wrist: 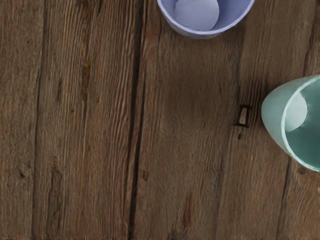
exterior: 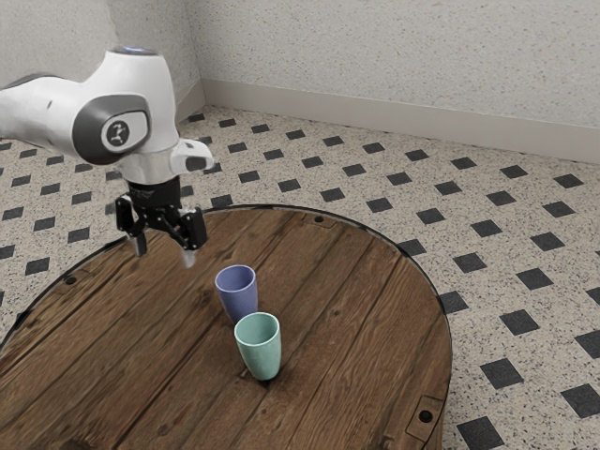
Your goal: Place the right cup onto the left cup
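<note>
The arm [exterior: 56, 108] reaches over the table [exterior: 356, 281]; its empty claw [exterior: 165, 257] points downward above the table, fingers [exterior: 189, 257] spread wide.

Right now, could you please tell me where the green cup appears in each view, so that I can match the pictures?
Exterior view: the green cup stands just below the picture's middle, in front of the blue cup, partly covering its base.
Wrist view: it is cut off by the picture's edge, close to a small dark-outlined mark on the planks.
Shared landmark: the blue cup, also cut off in the wrist view.
</note>
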### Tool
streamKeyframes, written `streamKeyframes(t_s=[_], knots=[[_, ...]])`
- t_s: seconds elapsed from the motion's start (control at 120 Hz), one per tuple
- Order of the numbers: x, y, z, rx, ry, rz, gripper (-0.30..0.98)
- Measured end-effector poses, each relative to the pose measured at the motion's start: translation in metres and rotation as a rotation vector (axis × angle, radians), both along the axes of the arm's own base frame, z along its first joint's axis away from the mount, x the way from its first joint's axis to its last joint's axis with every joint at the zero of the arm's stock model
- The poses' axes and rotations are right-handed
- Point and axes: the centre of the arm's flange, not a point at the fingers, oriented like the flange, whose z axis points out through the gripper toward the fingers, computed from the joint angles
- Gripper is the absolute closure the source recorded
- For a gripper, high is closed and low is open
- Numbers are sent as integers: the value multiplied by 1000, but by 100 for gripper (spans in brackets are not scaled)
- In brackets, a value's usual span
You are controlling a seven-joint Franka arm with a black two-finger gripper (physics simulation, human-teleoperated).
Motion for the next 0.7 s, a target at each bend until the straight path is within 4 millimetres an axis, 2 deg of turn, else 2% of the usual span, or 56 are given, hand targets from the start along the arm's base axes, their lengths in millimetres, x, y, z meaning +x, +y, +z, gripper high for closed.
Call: streamKeyframes(t_s=[0.05,0.158,0.25,0.333,0.467,0.7], knots=[[-6,-13,-18,-17,8,-2,0],[-10,-44,-40,-28,2,-3,0],[-5,-58,-66,-24,1,21,0],[-1,-64,-92,-19,3,47,0],[4,-71,-117,-14,-12,86,0],[32,-79,-137,-18,-81,145,0]])
